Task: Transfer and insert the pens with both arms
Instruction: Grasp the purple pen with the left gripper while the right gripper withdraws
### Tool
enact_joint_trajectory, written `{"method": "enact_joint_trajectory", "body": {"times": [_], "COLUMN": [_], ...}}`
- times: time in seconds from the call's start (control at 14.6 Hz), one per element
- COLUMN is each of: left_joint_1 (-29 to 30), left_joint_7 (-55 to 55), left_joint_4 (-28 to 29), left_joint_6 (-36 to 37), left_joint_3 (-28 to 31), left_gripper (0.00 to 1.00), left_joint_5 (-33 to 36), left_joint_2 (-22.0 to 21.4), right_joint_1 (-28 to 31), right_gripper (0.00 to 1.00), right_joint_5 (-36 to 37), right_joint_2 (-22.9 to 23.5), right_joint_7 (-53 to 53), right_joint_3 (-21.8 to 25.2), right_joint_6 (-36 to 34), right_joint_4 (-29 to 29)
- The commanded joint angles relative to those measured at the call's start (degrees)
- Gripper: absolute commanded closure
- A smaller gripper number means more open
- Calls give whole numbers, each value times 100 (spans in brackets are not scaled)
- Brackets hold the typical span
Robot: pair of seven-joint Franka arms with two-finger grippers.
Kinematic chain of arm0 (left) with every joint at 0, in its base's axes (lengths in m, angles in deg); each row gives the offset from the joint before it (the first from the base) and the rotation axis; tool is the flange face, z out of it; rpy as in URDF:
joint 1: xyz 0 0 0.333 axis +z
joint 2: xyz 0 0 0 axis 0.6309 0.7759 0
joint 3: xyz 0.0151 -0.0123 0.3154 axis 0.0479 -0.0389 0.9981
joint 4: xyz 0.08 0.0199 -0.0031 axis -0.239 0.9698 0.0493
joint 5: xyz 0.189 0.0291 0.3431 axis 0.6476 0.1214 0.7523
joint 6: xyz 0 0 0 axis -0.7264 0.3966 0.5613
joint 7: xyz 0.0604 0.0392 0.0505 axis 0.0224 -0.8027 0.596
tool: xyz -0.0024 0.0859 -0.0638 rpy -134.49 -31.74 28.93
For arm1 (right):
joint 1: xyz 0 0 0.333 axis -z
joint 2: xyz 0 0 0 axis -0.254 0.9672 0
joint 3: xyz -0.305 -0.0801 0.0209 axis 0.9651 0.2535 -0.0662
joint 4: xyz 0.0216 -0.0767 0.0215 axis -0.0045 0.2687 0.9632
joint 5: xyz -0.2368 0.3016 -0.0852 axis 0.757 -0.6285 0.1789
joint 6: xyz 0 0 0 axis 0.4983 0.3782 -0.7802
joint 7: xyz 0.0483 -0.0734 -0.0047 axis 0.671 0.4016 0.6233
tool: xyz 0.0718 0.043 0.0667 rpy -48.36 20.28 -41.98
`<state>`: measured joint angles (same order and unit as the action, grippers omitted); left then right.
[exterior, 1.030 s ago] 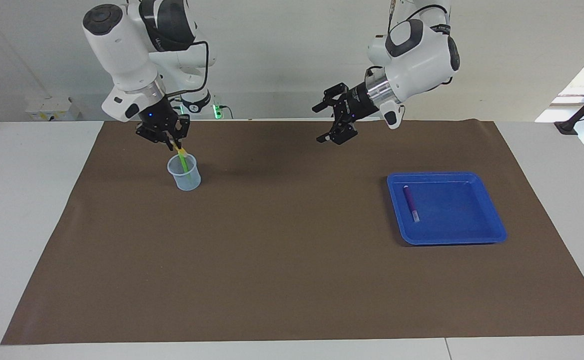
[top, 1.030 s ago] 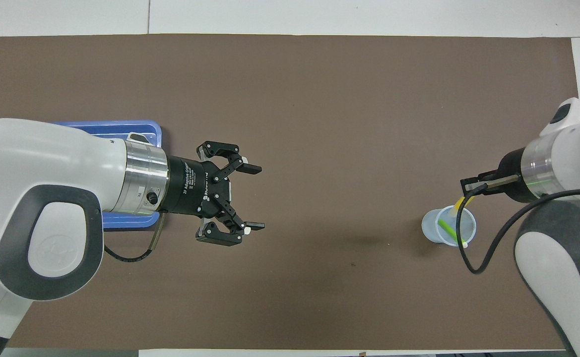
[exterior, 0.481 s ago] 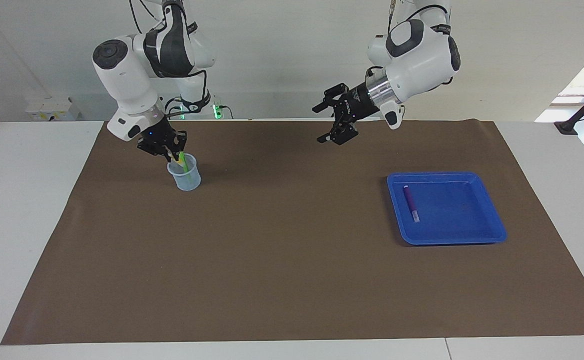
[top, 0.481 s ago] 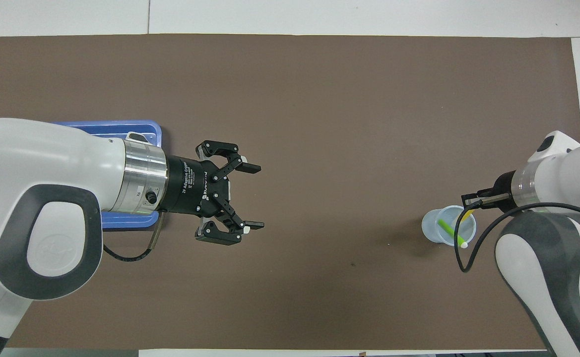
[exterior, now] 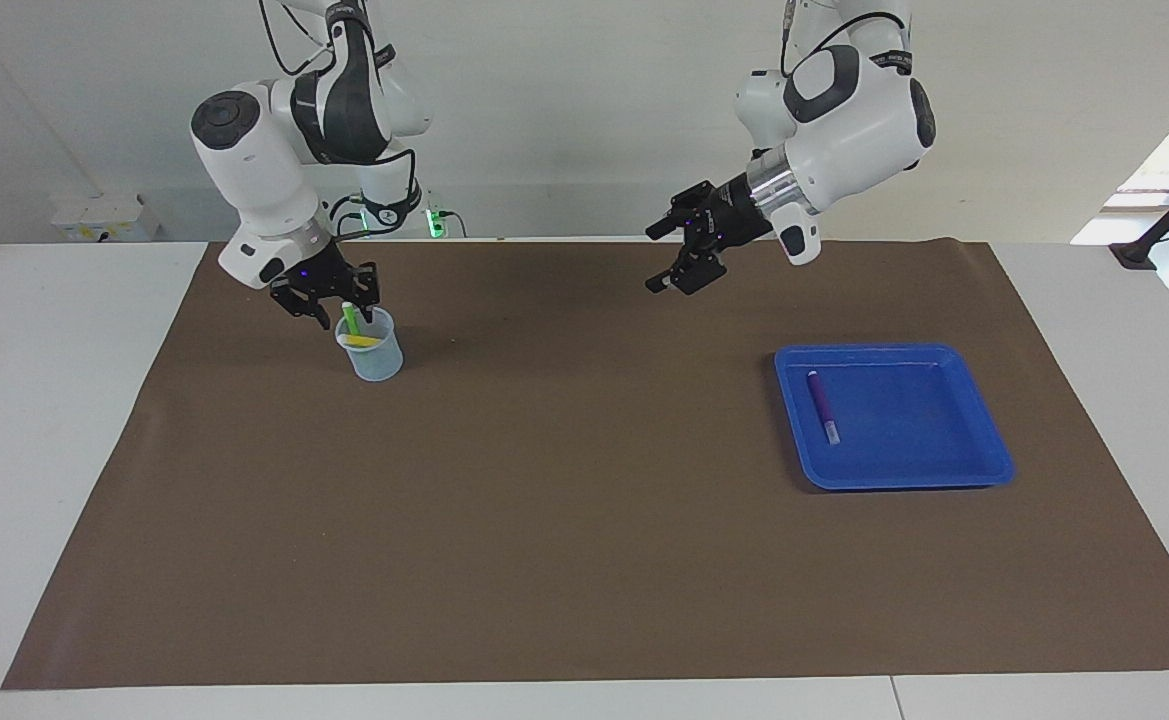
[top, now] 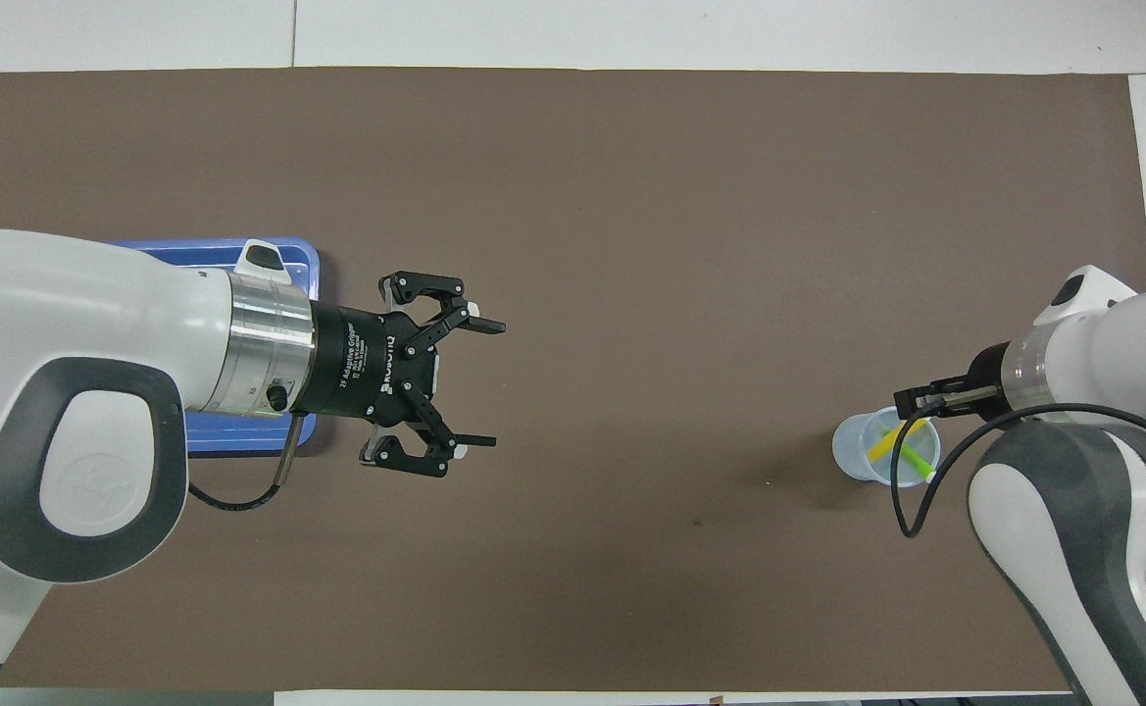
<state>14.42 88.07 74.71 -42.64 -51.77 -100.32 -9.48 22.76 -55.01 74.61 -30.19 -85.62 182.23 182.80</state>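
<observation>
A clear cup (exterior: 374,358) stands on the brown mat at the right arm's end. A green pen (exterior: 351,319) leans in it, and a yellow pen (exterior: 362,341) rests slanted across its mouth. My right gripper (exterior: 342,304) hangs open just above the cup's rim, its fingers on either side of the green pen's top and holding nothing. From overhead both pens cross inside the cup (top: 862,453) under the right gripper (top: 911,400). A purple pen (exterior: 822,405) lies in the blue tray (exterior: 904,425). My left gripper (exterior: 679,270) is open and empty, up in the air over the mat.
The brown mat (exterior: 584,520) covers most of the white table. From overhead the left arm hides most of the blue tray (top: 239,446), and the left gripper (top: 484,382) is over bare mat beside it. A black clamp (exterior: 1139,250) sits at the table's edge.
The right gripper came down over the cup and opened, and the yellow pen dropped into the cup beside the green one. The left gripper turned and drew slightly toward the tray.
</observation>
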Motion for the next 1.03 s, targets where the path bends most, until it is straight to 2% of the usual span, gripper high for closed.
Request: {"method": "enact_joint_trajectory", "body": {"times": [0.0, 0.21, 0.34, 0.41, 0.55, 0.69, 0.76, 0.96], "left_joint_1": [106, 351, 500, 606, 799, 879, 958, 1081], "left_joint_7": [-704, -1503, -2057, -2425, -3067, -3770, -4182, -5693], "left_joint_4": [177, 160, 160, 160, 160, 160, 169, 169], "left_joint_6": [248, 538, 635, 748, 785, 767, 767, 662], "left_joint_3": [16, 25, 25, 25, 25, 25, 25, 25], "left_gripper": [0, 0, 0, 0, 0, 0, 0, 0], "left_joint_5": [503, 978, 1295, 1505, 1822, 2296, 2533, 3367], "left_joint_2": [-214, -205, -214, -188, -153, -109, -22, 224], "right_joint_1": [57, -100, -163, -110, -22, -4, -39, -119], "right_gripper": [0, 0, 0, 0, 0, 0, 0, 0], "right_joint_5": [-34, -122, -683, -1199, -2210, -2618, -2880, -3523], "right_joint_2": [-36, -10, 314, 412, 395, 360, 325, 246], "right_joint_7": [-106, -89, 409, 848, 1421, 1608, 1756, 2897], "right_joint_3": [-68, -129, -121, -95, -86, -86, -86, -234], "right_joint_6": [-291, -748, -1581, -1855, -1954, -2164, -2035, -806], "right_joint_4": [-558, -1331, -2121, -2351, -2354, -2310, -2197, -1888]}}
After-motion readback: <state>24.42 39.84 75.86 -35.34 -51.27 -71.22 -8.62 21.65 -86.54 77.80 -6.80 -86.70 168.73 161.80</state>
